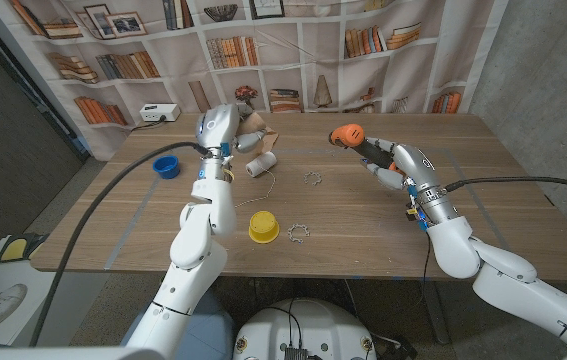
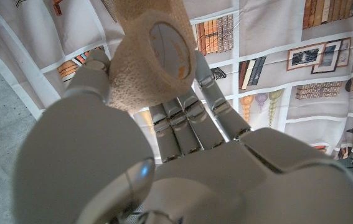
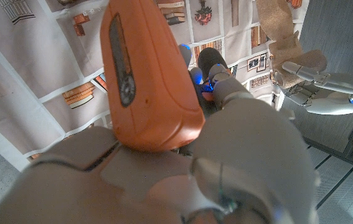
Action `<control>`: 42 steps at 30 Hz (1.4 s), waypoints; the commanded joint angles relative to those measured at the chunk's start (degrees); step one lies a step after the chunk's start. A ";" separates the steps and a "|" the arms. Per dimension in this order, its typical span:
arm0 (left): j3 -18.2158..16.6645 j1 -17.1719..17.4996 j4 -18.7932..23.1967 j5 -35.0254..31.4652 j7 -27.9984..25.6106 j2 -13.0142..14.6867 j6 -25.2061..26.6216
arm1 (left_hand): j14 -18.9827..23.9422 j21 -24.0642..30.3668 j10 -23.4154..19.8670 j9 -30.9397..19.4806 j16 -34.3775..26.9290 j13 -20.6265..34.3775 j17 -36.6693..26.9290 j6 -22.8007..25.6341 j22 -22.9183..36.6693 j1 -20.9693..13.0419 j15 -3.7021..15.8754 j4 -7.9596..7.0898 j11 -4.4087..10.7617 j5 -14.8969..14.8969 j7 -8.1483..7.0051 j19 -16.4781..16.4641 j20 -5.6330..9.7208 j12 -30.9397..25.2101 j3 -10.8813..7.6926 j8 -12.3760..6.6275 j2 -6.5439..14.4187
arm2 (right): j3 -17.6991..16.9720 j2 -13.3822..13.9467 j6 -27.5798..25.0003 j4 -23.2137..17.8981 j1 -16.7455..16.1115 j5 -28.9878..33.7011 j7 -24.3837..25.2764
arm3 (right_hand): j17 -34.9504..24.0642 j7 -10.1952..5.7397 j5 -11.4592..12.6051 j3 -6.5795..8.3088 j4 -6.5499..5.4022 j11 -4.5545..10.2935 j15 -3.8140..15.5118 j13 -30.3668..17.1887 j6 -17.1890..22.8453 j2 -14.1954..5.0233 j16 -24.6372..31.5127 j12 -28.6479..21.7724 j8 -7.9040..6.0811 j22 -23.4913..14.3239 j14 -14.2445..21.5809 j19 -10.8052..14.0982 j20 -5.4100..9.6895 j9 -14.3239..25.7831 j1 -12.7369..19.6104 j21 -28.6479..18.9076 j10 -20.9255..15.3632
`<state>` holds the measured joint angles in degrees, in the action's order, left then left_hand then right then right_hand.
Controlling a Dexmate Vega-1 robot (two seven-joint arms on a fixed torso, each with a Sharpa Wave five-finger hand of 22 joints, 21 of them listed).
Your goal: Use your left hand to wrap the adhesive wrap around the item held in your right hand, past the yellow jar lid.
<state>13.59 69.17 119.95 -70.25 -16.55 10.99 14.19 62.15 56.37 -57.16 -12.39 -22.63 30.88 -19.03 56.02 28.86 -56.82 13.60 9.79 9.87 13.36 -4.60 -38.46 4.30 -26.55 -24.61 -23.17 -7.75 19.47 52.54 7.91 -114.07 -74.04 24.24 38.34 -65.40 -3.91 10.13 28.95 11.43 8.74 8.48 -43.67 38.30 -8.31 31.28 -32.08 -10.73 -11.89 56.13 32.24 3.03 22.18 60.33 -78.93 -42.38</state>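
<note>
Backdrop: printed bookshelf curtain behind the wooden tabletop (image 1: 363,190).
Left hand (image 1: 245,135): raised, fingers closed on the beige adhesive wrap roll (image 2: 151,56), ready to wind.
Right hand (image 1: 383,158): grips the orange-and-black item (image 1: 346,135), held up for wrapping.
Yellow jar lid (image 1: 263,226): on the tabletop, nearer the robot than both hands.

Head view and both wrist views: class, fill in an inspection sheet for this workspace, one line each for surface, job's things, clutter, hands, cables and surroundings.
Surface: wooden table, tape lines marked on it.
Job's things: tan adhesive wrap roll in the left hand; orange-and-black tool in the right hand; yellow jar lid on the table between the arms.
Clutter: blue cup, white roll, two small toothed rings and.
Hands: left hand holds the roll raised; right hand grips the tool.
Cables: black cable running to the left arm, another to the right arm.
Surroundings: bookshelf-print backdrop; white box at the table's far edge.
</note>
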 commanded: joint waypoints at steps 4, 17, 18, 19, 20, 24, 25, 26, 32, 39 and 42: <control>0.07 -2.88 -1.43 2.11 -0.06 0.33 -0.71 | 0.41 1.04 0.04 -0.28 0.59 0.44 -0.29 1.59 0.01 -12.87 -0.08 0.03 -0.23 0.38 0.42 0.32 0.15 0.22 -0.50 -0.29 12.93 | 1.24 0.27 -0.57 -0.82 0.75 1.80 -0.72 | -0.05 -2.92 -0.07 7.37 -6.93 0.20 4.41 -0.20 3.55 -2.42 -0.11 -0.06 -0.41 -0.05 0.66 -0.45 9.01 0.17 -0.60 -6.10 -0.85; 1.23 -5.12 -2.33 3.22 -0.10 -0.23 -0.68 | 0.59 2.51 -0.48 -0.36 0.99 0.35 -0.65 1.72 -0.24 -12.73 -0.10 -0.03 -0.37 0.50 0.54 1.01 0.16 0.54 -0.74 -0.15 12.94 | 2.14 0.50 0.28 -1.53 1.18 3.05 -0.38 | 0.01 -3.07 -0.07 7.43 -6.90 0.27 4.43 -0.37 3.57 -2.39 -0.21 -0.02 -0.39 0.30 0.64 -0.73 8.98 0.17 -0.66 -6.45 -0.79; 1.41 -5.18 -2.43 3.20 -0.42 -0.33 -0.71 | 0.64 2.60 -0.48 -0.36 0.99 0.26 -0.68 1.71 -0.26 -12.71 -0.15 -0.04 -0.34 0.51 0.53 1.05 0.13 0.62 -0.74 -0.13 12.94 | 2.32 0.50 0.20 -1.59 1.28 3.34 -0.44 | -0.02 -3.03 -0.07 7.43 -6.90 0.28 4.42 -0.29 3.59 -2.38 -0.17 0.01 -0.39 0.33 0.68 -0.77 8.98 0.17 -0.66 -6.50 -0.86; 1.58 -5.23 -2.51 3.15 -0.66 -0.38 -0.75 | 0.66 2.72 -0.54 -0.37 1.03 0.18 -0.71 1.80 -0.29 -12.74 -0.10 0.00 -0.44 0.51 0.52 1.09 0.17 0.69 -0.76 -0.14 12.88 | 2.45 0.54 0.19 -1.63 1.38 3.59 -0.50 | -0.03 -3.05 -0.06 7.43 -6.89 0.29 4.43 -0.34 3.59 -2.38 -0.17 0.01 -0.39 0.34 0.69 -0.78 8.98 0.17 -0.66 -6.51 -0.79; 1.75 -5.29 -2.52 2.99 -0.71 -0.37 -0.73 | 0.76 2.89 -0.56 -0.37 1.03 0.20 -0.75 1.86 -0.33 -12.74 -0.09 0.00 -0.31 0.53 0.52 1.11 0.14 0.71 -0.79 -0.14 12.87 | 2.52 0.58 0.27 -1.67 1.44 3.63 -0.57 | -0.05 -3.03 -0.06 7.45 -6.86 0.29 4.44 -0.41 3.60 -2.37 -0.16 0.00 -0.39 0.36 0.70 -0.80 8.98 0.17 -0.65 -6.56 -0.74; 2.12 -5.50 -2.39 2.76 -0.57 -0.37 -0.69 | 0.83 3.31 -0.58 -0.39 1.11 0.17 -0.88 1.91 -0.43 -12.69 -0.10 0.01 -0.39 0.53 0.47 1.27 0.16 0.86 -0.79 -0.09 12.73 | 2.57 0.71 0.78 -1.64 1.60 3.47 -0.57 | -0.05 -3.08 -0.06 7.48 -6.82 0.38 4.44 -0.42 3.55 -2.38 -0.17 0.02 -0.37 0.43 0.70 -0.86 8.98 0.17 -0.63 -6.69 -0.78; 2.25 -5.51 -2.23 2.56 -0.48 -0.37 -0.62 | 0.87 3.40 -0.62 -0.39 1.12 0.17 -0.90 1.90 -0.45 -12.64 -0.16 -0.05 -0.41 0.54 0.48 1.31 0.15 0.87 -0.80 -0.07 12.78 | 2.62 0.70 0.89 -1.55 1.71 3.42 -0.62 | -0.09 -3.10 -0.06 7.48 -6.83 0.38 4.43 -0.43 3.54 -2.38 -0.14 0.00 -0.36 0.45 0.74 -0.88 8.98 0.17 -0.64 -6.71 -0.84; 2.35 -5.53 -2.17 2.39 -0.58 -0.37 -0.61 | 0.90 3.51 -0.68 -0.39 1.13 0.20 -0.92 1.97 -0.47 -12.66 -0.09 -0.01 -0.33 0.54 0.48 1.26 0.15 0.85 -0.80 -0.09 12.72 | 2.70 0.63 1.01 -1.44 1.84 3.33 -0.66 | -0.17 -3.06 -0.06 7.49 -6.81 0.33 4.43 -0.39 3.55 -2.38 -0.06 0.01 -0.37 0.46 0.82 -0.89 8.98 0.17 -0.63 -6.73 -0.87; 2.63 -5.60 -1.53 1.76 -0.89 -0.34 -0.82 | 1.13 4.18 -0.85 -0.41 1.22 0.13 -1.08 1.89 -0.65 -12.66 -0.11 -0.01 -0.41 0.56 0.45 1.35 0.17 1.02 -0.89 0.06 12.66 | 3.37 0.53 2.13 -0.91 2.60 3.52 -0.93 | -0.13 -3.06 -0.06 7.53 -6.77 0.28 4.42 -0.40 3.57 -2.37 -0.14 0.06 -0.37 0.54 0.76 -0.97 8.98 0.17 -0.63 -6.92 -0.87; 2.64 -5.81 -0.91 1.28 -0.85 -0.30 -1.17 | 1.05 4.76 -0.63 -0.44 1.46 0.39 -1.24 1.69 -0.86 -12.57 -0.15 -0.09 -0.23 0.57 0.25 1.83 0.26 1.18 -0.99 0.25 12.65 | 3.98 0.37 3.18 -0.60 3.27 3.81 -1.17 | -0.04 -3.08 -0.06 7.55 -6.73 0.30 4.43 -0.46 3.60 -2.36 -0.25 0.08 -0.38 0.62 0.69 -1.05 8.96 0.17 -0.65 -7.07 -0.83; 2.66 -6.03 -0.80 1.23 -0.84 -0.32 -1.45 | 1.08 5.05 -0.50 -0.46 1.51 0.51 -1.34 1.73 -0.96 -12.54 -0.09 -0.09 -0.18 0.57 0.34 1.92 0.25 1.25 -1.02 0.27 12.64 | 4.27 0.33 3.44 -0.72 3.46 4.06 -1.37 | -0.04 -3.06 -0.06 7.56 -6.72 0.28 4.44 -0.37 3.60 -2.35 -0.25 0.13 -0.37 0.64 0.71 -1.08 8.96 0.17 -0.65 -7.13 -0.91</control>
<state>15.94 63.68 118.44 -68.42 -17.33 10.72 13.31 62.86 61.03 -57.44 -12.40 -21.30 31.21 -20.09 56.42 27.86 -57.15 13.50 9.87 9.53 13.52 -4.21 -36.73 4.62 -25.37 -25.07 -22.53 -8.00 22.67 53.13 9.92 -115.13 -71.60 27.74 37.46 -65.32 -3.91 10.13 29.12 11.61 8.65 8.61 -43.94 38.30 -8.31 31.29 -32.05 -10.81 -10.96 56.46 31.33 2.98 22.20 60.33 -81.21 -42.47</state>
